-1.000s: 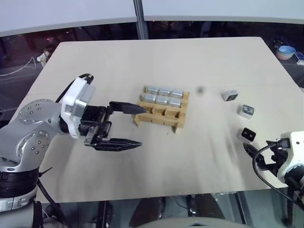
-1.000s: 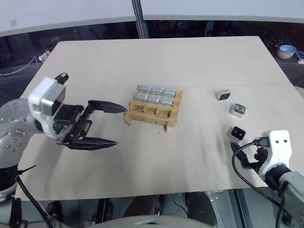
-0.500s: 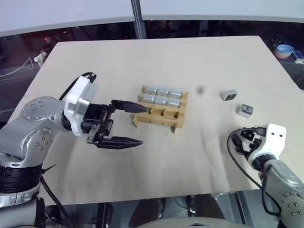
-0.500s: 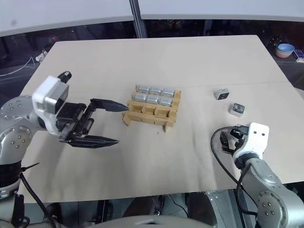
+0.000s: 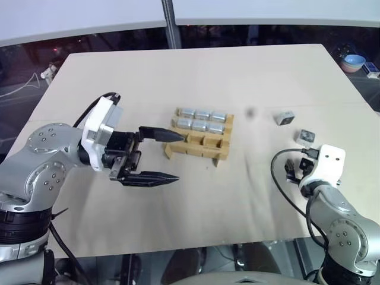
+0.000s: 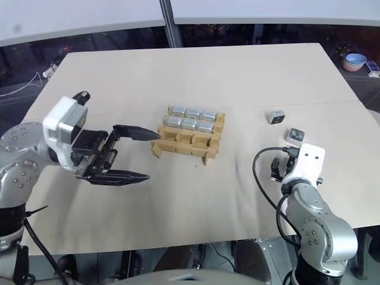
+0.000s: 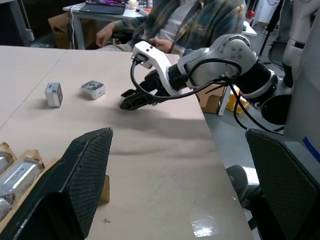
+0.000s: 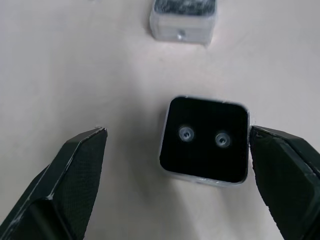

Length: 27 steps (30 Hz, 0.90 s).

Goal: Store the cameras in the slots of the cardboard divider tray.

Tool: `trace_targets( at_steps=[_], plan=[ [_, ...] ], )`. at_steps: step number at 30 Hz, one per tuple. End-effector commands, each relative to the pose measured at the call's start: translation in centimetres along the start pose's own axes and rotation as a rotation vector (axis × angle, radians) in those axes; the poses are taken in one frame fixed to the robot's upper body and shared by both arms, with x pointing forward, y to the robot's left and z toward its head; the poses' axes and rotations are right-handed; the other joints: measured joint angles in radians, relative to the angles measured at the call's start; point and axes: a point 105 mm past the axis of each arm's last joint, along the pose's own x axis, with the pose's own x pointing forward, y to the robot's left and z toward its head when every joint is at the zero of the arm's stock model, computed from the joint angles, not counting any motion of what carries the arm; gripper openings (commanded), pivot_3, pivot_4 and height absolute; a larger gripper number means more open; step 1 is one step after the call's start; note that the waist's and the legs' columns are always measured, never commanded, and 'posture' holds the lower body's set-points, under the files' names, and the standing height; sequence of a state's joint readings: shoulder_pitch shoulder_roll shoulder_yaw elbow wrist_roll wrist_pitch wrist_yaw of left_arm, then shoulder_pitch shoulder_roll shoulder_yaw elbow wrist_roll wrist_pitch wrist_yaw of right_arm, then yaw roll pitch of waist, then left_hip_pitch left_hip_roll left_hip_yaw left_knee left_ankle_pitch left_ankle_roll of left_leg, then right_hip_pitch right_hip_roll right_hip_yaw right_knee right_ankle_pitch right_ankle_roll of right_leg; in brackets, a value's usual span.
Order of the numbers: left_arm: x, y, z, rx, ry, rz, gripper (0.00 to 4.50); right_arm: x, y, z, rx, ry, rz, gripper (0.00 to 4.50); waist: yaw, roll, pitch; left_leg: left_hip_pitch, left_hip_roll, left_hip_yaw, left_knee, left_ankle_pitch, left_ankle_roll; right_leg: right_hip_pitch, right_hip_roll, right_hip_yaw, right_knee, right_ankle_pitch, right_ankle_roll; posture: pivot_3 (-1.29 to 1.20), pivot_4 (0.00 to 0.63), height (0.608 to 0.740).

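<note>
Right tool [image 8: 175, 165] hangs low over the pale beige counter [image 5: 178, 77] with its two black fingers [image 8: 65, 175] spread wide; between them, lying flat on the surface, is a small silver-grey boxy camera with a dark lens face [image 8: 205, 141] turned up, close to one finger, though contact cannot be made out. Just beyond it lies a second silver-grey camera [image 8: 183, 19], and a third [image 5: 285, 117] sits farther out, all apart from each other. Left tool [image 5: 169, 155] hovers level above the counter, fingers wide apart and empty, its upper fingertip just beside the near corner of the tan-brown cardboard divider tray [image 5: 196, 145]. Six silver cameras [image 5: 202, 120] fill the tray's two far rows; the near row of slots stands open.
</note>
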<state>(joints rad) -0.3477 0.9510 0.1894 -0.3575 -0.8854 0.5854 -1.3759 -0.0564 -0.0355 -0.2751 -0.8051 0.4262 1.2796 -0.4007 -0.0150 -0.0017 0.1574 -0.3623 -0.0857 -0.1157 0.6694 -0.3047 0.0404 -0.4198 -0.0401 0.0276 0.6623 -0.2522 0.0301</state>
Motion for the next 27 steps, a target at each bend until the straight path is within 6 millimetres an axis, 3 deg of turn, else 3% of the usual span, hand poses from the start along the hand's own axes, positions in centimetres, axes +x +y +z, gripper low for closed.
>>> trace_targets(
  at_steps=[1,3,4,6,9,11,14,17,19,27],
  plan=[
    [-0.2,-0.4,0.9,0.049,0.01,0.01,4.5,-0.1,-0.6,0.4,-0.025,-0.014,-0.026,3.93,0.0,0.0,0.0,0.0,0.0,0.0,0.0,0.0,0.0,0.0,0.0,0.0,0.0,0.0,0.0,0.0,0.15,0.74],
    [-0.2,-0.4,0.9,0.047,0.009,0.014,4.5,0.0,-0.8,0.5,-0.03,-0.018,-0.034,3.29,0.0,0.0,0.0,0.0,0.0,0.0,0.0,0.0,0.0,0.0,0.0,0.0,0.0,0.0,0.0,0.0,0.15,0.74],
    [-0.2,-0.4,1.0,0.044,0.007,0.017,4.5,0.0,-0.8,0.5,-0.033,-0.018,-0.032,2.66,0.0,0.0,0.0,0.0,0.0,0.0,0.0,0.0,0.0,0.0,0.0,0.0,0.0,0.0,0.0,0.0,0.15,0.74],
    [-0.2,-0.2,1.0,0.033,0.002,0.037,4.5,-0.1,-0.9,0.6,-0.045,-0.019,-0.034,1.9,0.0,0.0,0.0,0.0,0.0,0.0,0.0,0.0,0.0,0.0,0.0,0.0,0.0,0.0,0.0,0.0,0.15,0.74],
    [0.0,0.7,0.9,0.015,0.002,0.118,4.5,-0.3,-0.9,0.9,-0.084,-0.036,-0.004,1.9,0.0,0.0,0.0,0.0,0.0,0.0,0.0,0.0,0.0,0.0,0.0,0.0,0.0,0.0,0.0,0.0,0.15,0.74],
    [0.2,1.5,1.2,-0.037,-0.022,0.181,4.5,-0.9,0.2,2.2,-0.195,-0.121,0.089,1.9,0.001,0.0,0.0,0.0,0.0,0.0,0.0,0.0,0.0,0.0,0.0,0.0,0.0,0.0,0.0,0.0,0.15,0.74],
    [0.8,3.1,1.3,-0.131,0.01,0.339,4.5,-3.4,4.2,4.4,-0.514,-0.323,0.414,1.9,0.0,0.0,0.0,-0.001,-0.001,0.0,0.001,0.0,0.0,0.0,0.0,0.0,0.0,0.0,0.0,0.0,0.15,0.74],
    [2.6,2.6,1.7,-0.398,-0.02,0.211,4.5,-6.6,7.7,5.5,-0.789,-0.507,0.722,1.9,-0.004,-0.001,0.001,0.0,0.0,0.0,0.001,0.0,0.0,0.0,0.0,0.0,0.0,0.0,0.001,0.0,0.15,0.74],
    [3.6,2.9,1.8,-0.533,-0.06,0.166,4.5,-7.4,9.0,5.8,-0.919,-0.587,0.835,1.9,-0.005,-0.001,0.001,0.0,0.001,0.0,0.002,0.0,0.0,0.001,0.001,-0.001,0.001,0.0,0.001,0.0,0.15,0.74],
    [6.1,3.4,1.4,-0.712,-0.078,0.134,4.5,-9.5,12.0,6.9,-1.125,-0.798,1.087,1.9,0.003,-0.005,0.002,-0.001,0.001,-0.001,0.005,0.0,0.0,0.002,0.0,-0.002,0.001,0.0,0.0,0.0,0.15,0.74]
  ],
)
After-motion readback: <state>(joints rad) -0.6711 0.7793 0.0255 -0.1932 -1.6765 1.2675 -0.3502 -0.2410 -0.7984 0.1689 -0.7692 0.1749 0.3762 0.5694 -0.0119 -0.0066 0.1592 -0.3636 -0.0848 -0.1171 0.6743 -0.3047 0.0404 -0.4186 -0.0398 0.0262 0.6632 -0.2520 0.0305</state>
